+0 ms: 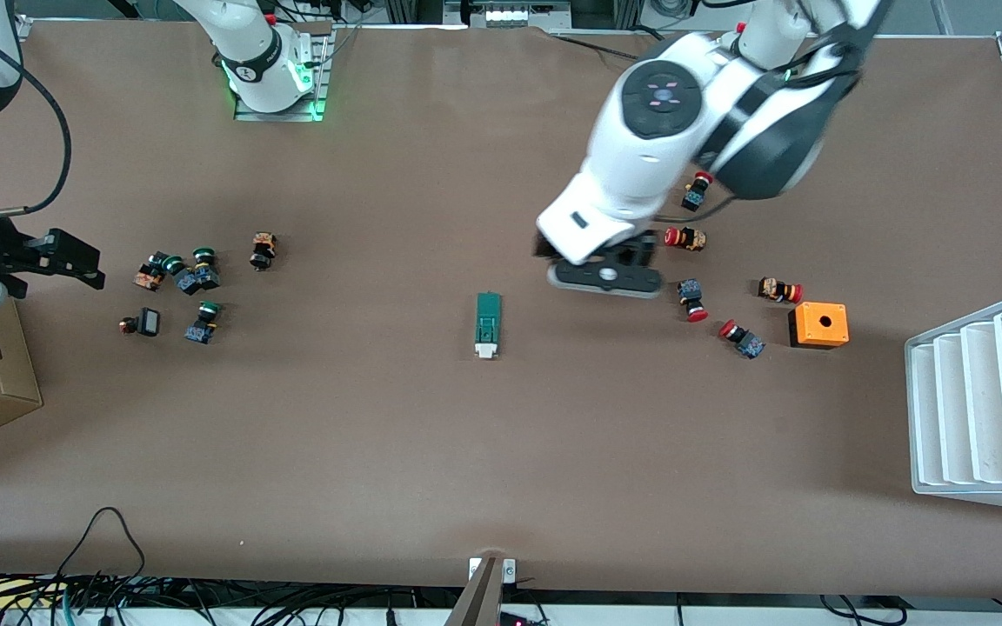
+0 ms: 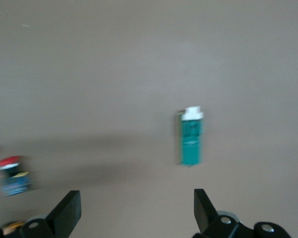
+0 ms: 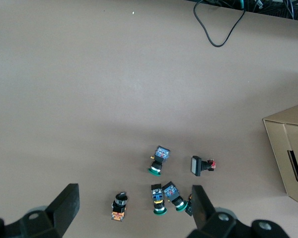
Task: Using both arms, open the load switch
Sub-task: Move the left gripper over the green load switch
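The load switch (image 1: 488,325) lies flat on the bare brown bench (image 1: 431,435), near its middle. It's a slim dark-green block with a white tab at one end, and that tab end points toward the front camera. Nothing touches it; it sits well apart from the clusters of push buttons toward either end.

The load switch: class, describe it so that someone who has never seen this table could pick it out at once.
Start at the brown table and go to its middle, between the green-capped buttons and the red-capped buttons. There the load switch lies alone: a slim dark-green block with a white tab at the end nearer the front camera.
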Controlling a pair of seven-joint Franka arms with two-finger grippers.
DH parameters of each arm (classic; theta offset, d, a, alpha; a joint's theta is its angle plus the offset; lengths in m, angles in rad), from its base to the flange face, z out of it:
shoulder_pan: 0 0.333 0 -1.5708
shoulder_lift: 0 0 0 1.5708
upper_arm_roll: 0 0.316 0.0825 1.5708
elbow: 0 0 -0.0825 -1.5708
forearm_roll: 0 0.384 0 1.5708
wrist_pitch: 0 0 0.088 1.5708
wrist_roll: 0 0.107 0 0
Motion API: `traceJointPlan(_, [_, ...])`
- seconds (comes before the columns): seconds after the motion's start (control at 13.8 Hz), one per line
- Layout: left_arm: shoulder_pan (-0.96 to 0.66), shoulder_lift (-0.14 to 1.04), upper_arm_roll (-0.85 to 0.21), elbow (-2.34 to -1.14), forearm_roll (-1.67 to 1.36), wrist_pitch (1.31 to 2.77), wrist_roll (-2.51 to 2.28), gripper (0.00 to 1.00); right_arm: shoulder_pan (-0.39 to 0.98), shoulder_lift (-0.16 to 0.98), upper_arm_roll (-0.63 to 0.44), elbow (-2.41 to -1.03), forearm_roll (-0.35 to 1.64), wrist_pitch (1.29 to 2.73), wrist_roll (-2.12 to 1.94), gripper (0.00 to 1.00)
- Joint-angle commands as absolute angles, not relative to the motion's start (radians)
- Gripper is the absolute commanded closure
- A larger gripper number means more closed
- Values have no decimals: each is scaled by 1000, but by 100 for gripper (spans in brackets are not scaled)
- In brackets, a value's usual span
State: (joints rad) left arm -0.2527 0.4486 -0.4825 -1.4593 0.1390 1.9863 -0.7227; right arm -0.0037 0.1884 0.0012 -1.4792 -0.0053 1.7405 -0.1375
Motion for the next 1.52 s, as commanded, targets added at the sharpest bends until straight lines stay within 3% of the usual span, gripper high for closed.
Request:
traceJointPlan(0.0, [-287, 437, -489, -1575, 213, 2175, -862, 0, -11, 186, 5, -1480, -3, 1749, -129, 0])
traceJointPlan(0.29, [-379, 495, -509, -1689, 642, 2364, -1293, 0, -23, 189, 3, -1482, -3, 1770, -135, 0])
traceJointPlan(0.72, [-423, 712, -589, -1715, 1453, 2365, -2036, 0, -21, 224, 5, -1483, 0, 1772, -146, 0])
traceJointPlan(1.09, [-486, 732, -589, -1775, 1696, 2197, -2187, 0, -6, 255, 11, -1490, 0, 1758, -227, 0])
traceJointPlan(1.45, [-515, 840, -597, -1781, 1980, 2037, -2367, 0, -3, 308, 24, -1479, 20, 1776, -212, 1])
